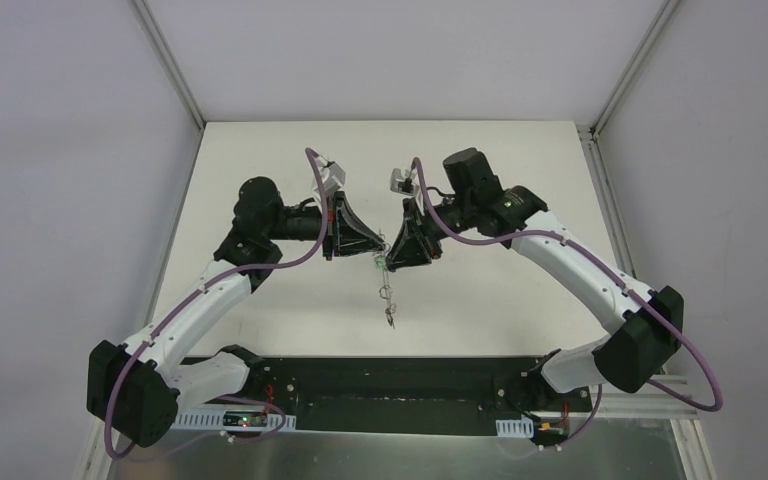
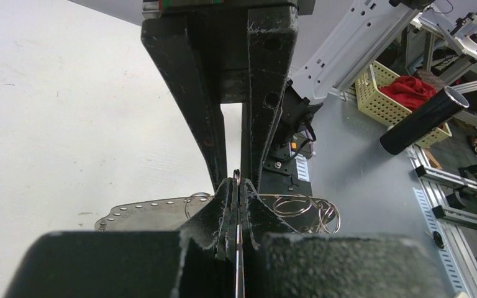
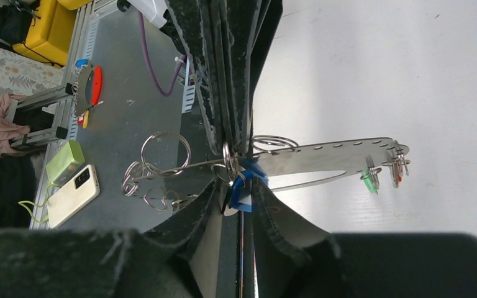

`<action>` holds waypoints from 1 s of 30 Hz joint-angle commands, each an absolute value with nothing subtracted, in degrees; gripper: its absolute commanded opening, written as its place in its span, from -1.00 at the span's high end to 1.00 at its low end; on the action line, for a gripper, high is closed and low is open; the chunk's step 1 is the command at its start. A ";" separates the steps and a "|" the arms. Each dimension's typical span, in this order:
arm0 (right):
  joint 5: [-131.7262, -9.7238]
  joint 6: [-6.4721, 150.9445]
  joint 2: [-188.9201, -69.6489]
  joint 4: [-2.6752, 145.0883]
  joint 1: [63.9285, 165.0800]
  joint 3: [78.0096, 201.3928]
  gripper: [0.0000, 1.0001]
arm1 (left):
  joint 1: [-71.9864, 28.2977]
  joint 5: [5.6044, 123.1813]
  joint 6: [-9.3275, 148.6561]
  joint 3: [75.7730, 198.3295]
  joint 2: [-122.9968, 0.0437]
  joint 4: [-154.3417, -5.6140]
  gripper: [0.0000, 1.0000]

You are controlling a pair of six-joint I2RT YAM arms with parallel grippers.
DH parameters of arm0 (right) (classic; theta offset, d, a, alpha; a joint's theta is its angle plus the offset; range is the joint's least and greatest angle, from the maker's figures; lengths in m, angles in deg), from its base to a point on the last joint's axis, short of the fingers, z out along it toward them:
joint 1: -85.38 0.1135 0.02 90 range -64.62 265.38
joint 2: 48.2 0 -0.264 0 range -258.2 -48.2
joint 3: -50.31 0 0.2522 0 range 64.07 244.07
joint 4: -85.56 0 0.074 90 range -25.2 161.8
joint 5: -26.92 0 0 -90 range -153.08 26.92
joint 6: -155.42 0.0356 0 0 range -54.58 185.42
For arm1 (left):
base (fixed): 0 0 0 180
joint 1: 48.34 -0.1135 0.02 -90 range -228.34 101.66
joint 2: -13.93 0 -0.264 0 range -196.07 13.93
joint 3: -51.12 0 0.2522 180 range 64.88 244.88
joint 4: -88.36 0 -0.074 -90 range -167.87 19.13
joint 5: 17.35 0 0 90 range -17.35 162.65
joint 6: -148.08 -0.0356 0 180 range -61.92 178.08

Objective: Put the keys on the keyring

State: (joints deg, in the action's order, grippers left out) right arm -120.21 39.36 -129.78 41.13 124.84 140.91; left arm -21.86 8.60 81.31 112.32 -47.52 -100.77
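Right wrist view, nearest first: right gripper (image 3: pixel 239 186) with jaws a little apart around the blue-tagged key (image 3: pixel 247 184) at lower centre of frame; cannot tell whether pinching it or only flanking it. Just beyond, tip to tip with it, left gripper (image 3: pixel 231 139) with jaws clenched on thin metal at the middle of the keyring (image 3: pixel 323 156), a small split ring (image 3: pixel 228 156) showing right at the tips. Looks like the threading step, with the blue-tagged key lying against the keyring and apparently not yet hanging free on it.

To do it well:
- Keep the left clamp motionless as the anchor.
- Firm up on the key by its tag before any push.
- Slide in small moves along the line of the metal, without twisting, for fear of springing the thin piece out.
- Release only with the key plainly hanging unaided.
- Mind the dangling pieces, likely to sway and snag.

Further out in the same view: keyring seen broadside as a long flat band with rows of holes, running left to right across mid-frame, apparently held up off the white surface (image 3: pixel 410 74). Green tag (image 3: pixel 370 180) and red tag (image 3: pixel 399 177) hanging at its right end, larger loose rings (image 3: pixel 166 153) at its left end.

From the left wrist view, no coloured tags at all: only the band low in frame, rings at lower right, and the narrow slit between the opposing jaws seen head-on. From the top external view alone: both arms meeting at centre frame and a thin strand (image 1: pixel 388 300) dangling toward the bottom edge, with the blue tag not made out there.
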 commanded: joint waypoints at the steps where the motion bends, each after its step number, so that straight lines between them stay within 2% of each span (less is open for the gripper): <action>1: -122.70 38.70 -128.38 43.30 124.59 140.87 0.56 | -22.76 7.86 86.04 111.70 -46.52 -109.83 1.00; 6: -123.10 40.19 -129.19 44.47 124.64 141.02 0.89 | -22.77 8.44 88.83 110.58 -47.10 -113.85 1.00; 9: -123.65 41.16 -129.87 44.95 124.76 141.43 1.00 | -22.75 8.83 89.62 109.88 -47.45 -115.72 1.00; 24: -123.39 41.43 -132.96 44.01 126.77 144.19 1.00 | -22.77 8.97 93.59 107.08 -47.69 -123.14 1.00; 26: -122.95 41.22 -132.84 43.78 126.77 144.25 0.94 | -22.77 8.79 93.43 106.94 -47.61 -123.14 1.00; 30: -122.27 40.32 -131.90 43.06 126.31 144.14 0.65 | -22.77 8.58 92.89 106.88 -47.33 -122.46 1.00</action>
State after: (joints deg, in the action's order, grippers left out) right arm -121.72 41.26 -132.60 42.35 125.71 141.60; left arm -22.94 8.58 92.24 106.71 -48.64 -117.56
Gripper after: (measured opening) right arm 0.126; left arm 0.008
